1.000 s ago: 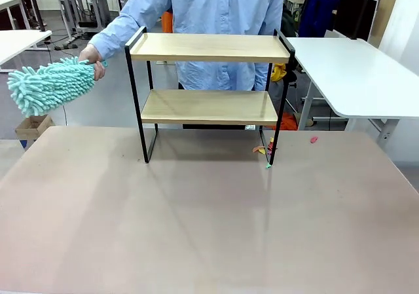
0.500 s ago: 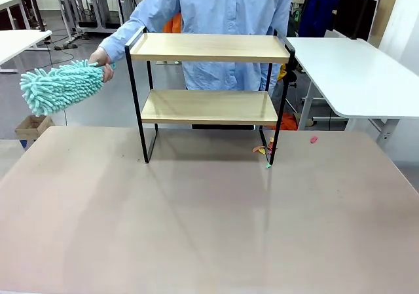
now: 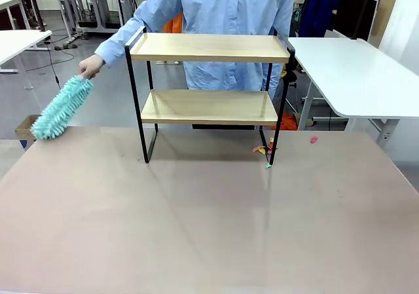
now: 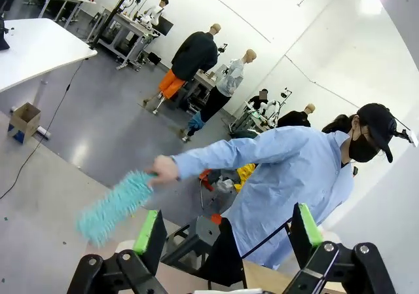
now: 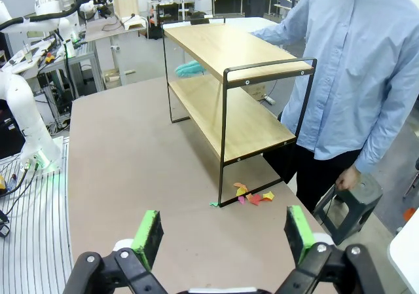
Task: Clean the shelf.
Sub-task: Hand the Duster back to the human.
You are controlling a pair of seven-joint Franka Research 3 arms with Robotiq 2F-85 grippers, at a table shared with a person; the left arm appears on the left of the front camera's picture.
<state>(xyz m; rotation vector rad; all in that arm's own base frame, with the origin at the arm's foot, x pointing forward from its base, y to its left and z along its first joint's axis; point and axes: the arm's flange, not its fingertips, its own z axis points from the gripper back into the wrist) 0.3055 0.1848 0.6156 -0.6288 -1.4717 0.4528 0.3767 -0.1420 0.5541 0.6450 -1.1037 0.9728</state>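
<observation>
The shelf [image 3: 209,47] stands at the far middle of the table, two bare light wooden boards in a black frame. The right wrist view takes the shelf [image 5: 229,52] end-on. Behind it stands a person in a light blue shirt whose hand [image 3: 90,65] holds a teal fluffy duster [image 3: 62,107], slanting down left of the shelf with its tip at the table's far left edge. In the left wrist view the duster [image 4: 111,205] appears blurred. My left gripper [image 4: 228,232] is open and holds nothing. My right gripper [image 5: 222,235] is likewise open, well short of the shelf.
Small coloured paper scraps [image 3: 264,151] lie by the shelf's right front foot, also in view as scraps [image 5: 252,196], and a pink bit [image 3: 313,139] lies farther right. The person's other hand hangs in front of a dark stool [image 5: 347,202]. The brown table [image 3: 196,228] is bare in front.
The person has swung the duster down from a raised, level hold at the left, so that its tip now points at the table's far left edge. The shelf has not moved.
</observation>
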